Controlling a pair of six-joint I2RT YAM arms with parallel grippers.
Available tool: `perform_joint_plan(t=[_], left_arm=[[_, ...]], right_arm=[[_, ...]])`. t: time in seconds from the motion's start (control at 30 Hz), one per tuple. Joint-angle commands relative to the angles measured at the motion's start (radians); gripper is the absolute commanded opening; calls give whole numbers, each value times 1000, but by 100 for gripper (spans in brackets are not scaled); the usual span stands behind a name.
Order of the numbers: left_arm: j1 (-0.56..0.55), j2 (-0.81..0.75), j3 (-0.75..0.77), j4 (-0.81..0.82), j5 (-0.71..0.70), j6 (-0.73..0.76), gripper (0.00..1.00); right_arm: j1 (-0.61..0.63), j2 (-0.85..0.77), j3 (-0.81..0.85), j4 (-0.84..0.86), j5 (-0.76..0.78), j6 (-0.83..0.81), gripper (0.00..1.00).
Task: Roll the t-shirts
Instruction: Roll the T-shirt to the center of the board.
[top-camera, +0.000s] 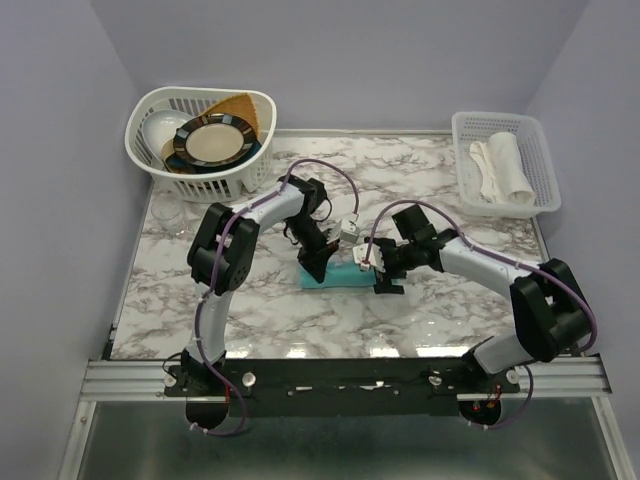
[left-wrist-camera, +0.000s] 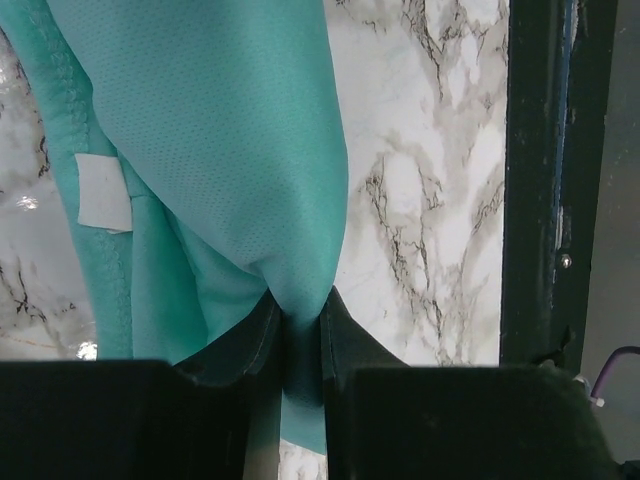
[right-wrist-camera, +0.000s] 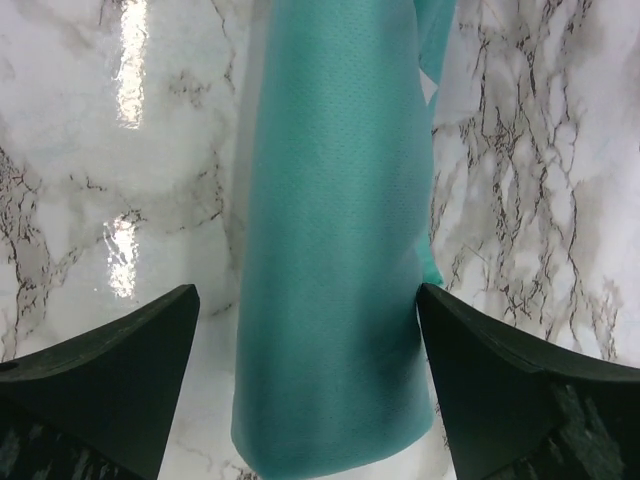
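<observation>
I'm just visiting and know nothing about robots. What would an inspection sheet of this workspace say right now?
Surface: glossy marble-patterned table.
Job's things: one teal t-shirt, gathered into a narrow strip mid-table.
Clutter: white basket holding plates far left; glass beside it; white crate of white cloths far right.
Grippers: left gripper shut on a fold of the t-shirt; right gripper open, straddling the strip.
Cables: purple cables loop along both arms.
Surroundings: plain pale walls; metal rail at near edge.

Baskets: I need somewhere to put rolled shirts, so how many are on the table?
2. A rounded white basket with dishes stands at the far left; a rectangular white basket with white cloths stands at the far right. No other seems hidden.
</observation>
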Motion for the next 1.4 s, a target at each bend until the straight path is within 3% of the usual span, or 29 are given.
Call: perform_joint_plan(t=[0.0,0.07,0.27,0.37,0.4,0.67,0.77,0.8,0.9,1.07,1.17,1.23,1.37], left_arm=[[5,25,23,-39,43,33,12],[6,36,26,-53,43,47,12],[32,62,57,-99,51,53,14],[65,111,101,-157,95,58,14],[74,129,141,-219,108,79,13],[129,220,216,-265,201,14,11],[143,225,245,-266,243,-19,23],[145,218,254,-265,247,-19,33],[157,194,270,-265,252,-26,46],[192,125,300,-246,252,-63,49],[192,6,241,-99,205,-117,50],[160,-86,96,118,99,-167,51],[44,-423,-277,595,-151,-213,57]], right_arm=[[8,62,79,-92,-18,36,78],[8,99,122,-120,-16,59,58],[8,124,143,-209,-15,68,20],[-3,145,159,-287,-36,70,12],[-6,168,172,-330,-45,68,1],[-88,303,248,-485,-153,85,1],[-139,365,298,-545,-188,100,1],[-153,372,304,-559,-193,103,0],[-191,407,336,-609,-213,90,1],[-214,493,406,-714,-248,62,1],[-219,555,444,-773,-269,54,1],[-227,604,476,-825,-291,53,1],[-254,659,508,-884,-341,60,1]])
